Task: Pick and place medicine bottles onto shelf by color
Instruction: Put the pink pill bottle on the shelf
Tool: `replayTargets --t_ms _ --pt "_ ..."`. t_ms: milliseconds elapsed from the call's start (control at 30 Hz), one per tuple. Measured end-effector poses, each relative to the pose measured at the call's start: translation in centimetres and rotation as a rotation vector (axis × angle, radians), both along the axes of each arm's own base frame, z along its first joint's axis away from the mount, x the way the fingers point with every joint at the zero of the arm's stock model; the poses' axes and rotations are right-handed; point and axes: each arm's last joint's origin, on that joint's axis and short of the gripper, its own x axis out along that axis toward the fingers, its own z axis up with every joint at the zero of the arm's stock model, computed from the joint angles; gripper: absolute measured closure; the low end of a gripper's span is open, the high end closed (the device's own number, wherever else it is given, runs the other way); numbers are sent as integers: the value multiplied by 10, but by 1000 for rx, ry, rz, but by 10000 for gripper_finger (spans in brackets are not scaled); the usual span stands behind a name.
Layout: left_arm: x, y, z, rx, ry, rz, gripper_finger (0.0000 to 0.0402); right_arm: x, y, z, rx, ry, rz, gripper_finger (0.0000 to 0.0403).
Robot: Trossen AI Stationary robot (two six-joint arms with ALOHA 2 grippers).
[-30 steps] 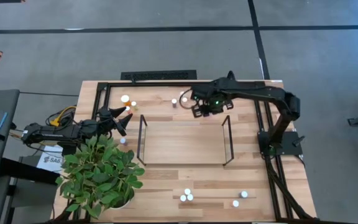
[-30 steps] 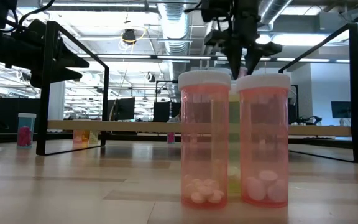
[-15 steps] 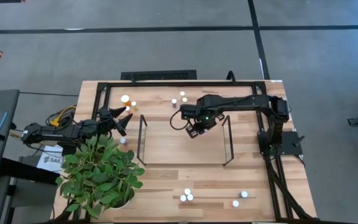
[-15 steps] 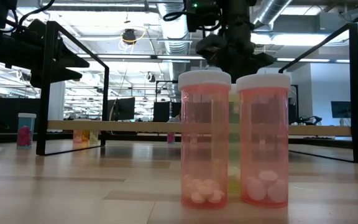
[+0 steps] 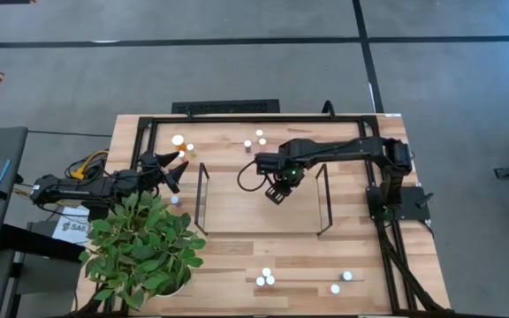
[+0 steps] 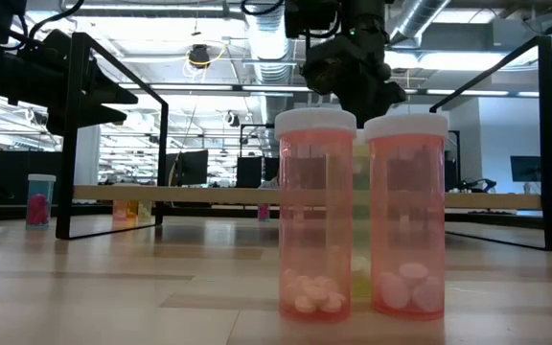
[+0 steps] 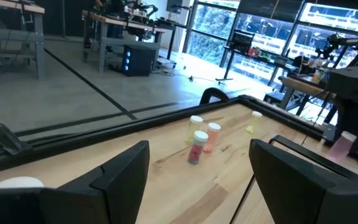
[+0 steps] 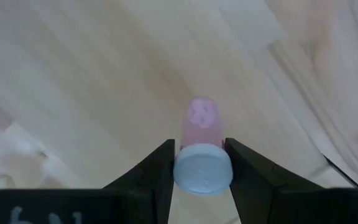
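My right gripper (image 5: 277,190) hangs over the shelf (image 5: 246,212), a light-wood surface between two black wire ends, and is shut on a small pink-purple medicine bottle (image 8: 202,121) with a white cap. In the low view it shows high up (image 6: 351,81), behind two orange bottles (image 6: 316,216) (image 6: 406,213) that stand on their bases. My left gripper (image 5: 173,168) waits open at the table's left, pointing level. More bottles stand near the far edge (image 5: 254,140) (image 5: 182,143) and the near edge (image 5: 265,278). My right gripper pinches the bottle's white cap (image 8: 202,169) between its two fingers (image 8: 157,173), coming from above and pointing down. The bottle hangs upright below the fingers, its base with the pills (image 8: 202,112) lowest, lifted clear of the shelf's wood.
A leafy potted plant (image 5: 144,247) stands at the near left corner. A black frame (image 5: 237,119) runs around the table. Two bottles (image 5: 341,283) stand at the near right. One bottle (image 5: 174,200) stands beside the plant. The shelf's wire ends (image 5: 203,199) (image 5: 322,199) rise beside the right gripper.
My right gripper has come away from the bottles at the far edge, moving toward the near edge and a little left until it is over the shelf. It has sunk somewhat and rolled about its downward-pointing axis.
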Motion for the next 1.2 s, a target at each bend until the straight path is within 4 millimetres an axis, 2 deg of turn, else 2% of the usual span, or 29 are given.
replayTargets --t_ms 333,767,1200 --pt "0 0 0 0 0 0 137 5 11 1 -27 -47 65 240" --pt "0 0 0 0 0 0 137 5 10 -11 -39 -51 85 237" --pt "0 0 0 0 0 0 137 9 -1 -10 -87 -88 96 237"
